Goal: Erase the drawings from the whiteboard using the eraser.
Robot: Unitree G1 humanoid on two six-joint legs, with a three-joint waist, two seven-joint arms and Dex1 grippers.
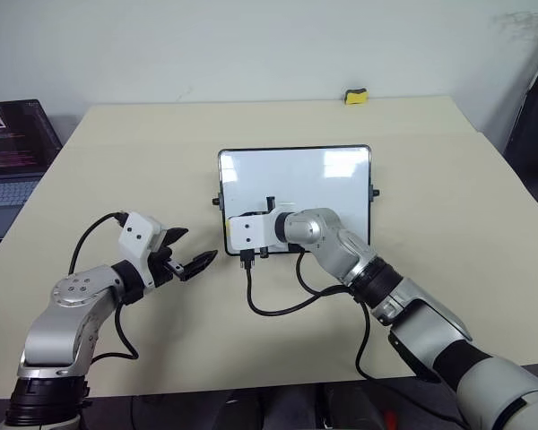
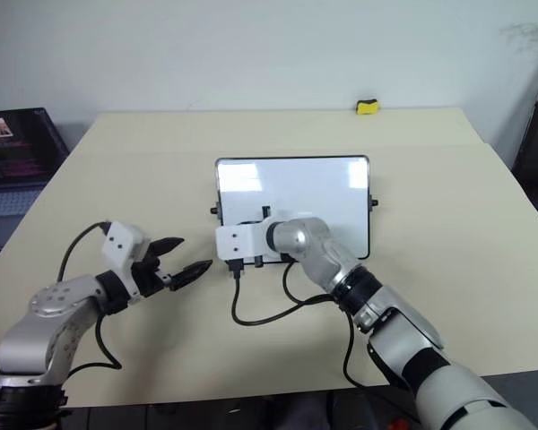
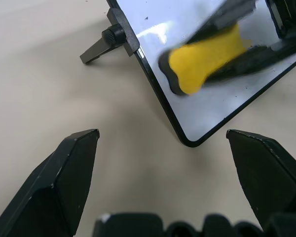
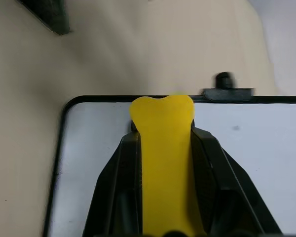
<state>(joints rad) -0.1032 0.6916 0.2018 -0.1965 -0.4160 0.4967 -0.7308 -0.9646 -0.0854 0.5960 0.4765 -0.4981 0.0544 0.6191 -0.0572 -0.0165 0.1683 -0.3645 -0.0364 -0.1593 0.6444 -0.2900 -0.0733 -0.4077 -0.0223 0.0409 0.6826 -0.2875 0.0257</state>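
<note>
The whiteboard (image 1: 314,184) lies flat at the middle of the beige table, with its black frame and a small knob (image 4: 224,79) on the short side. My right gripper (image 4: 163,136) is shut on the yellow eraser (image 3: 202,59) and holds it over the board's near-left part, dark felt face toward the surface. No drawings show on the bare white surface, just a few tiny dark specks. The part under my right hand is hidden. My left gripper (image 1: 193,253) hovers open and empty just left of the board's near-left corner.
A second small yellow-and-black block (image 1: 356,95) sits at the table's far edge. An open laptop (image 1: 13,152) stands off the table's left side. A black cable (image 1: 278,309) loops on the table under my right forearm.
</note>
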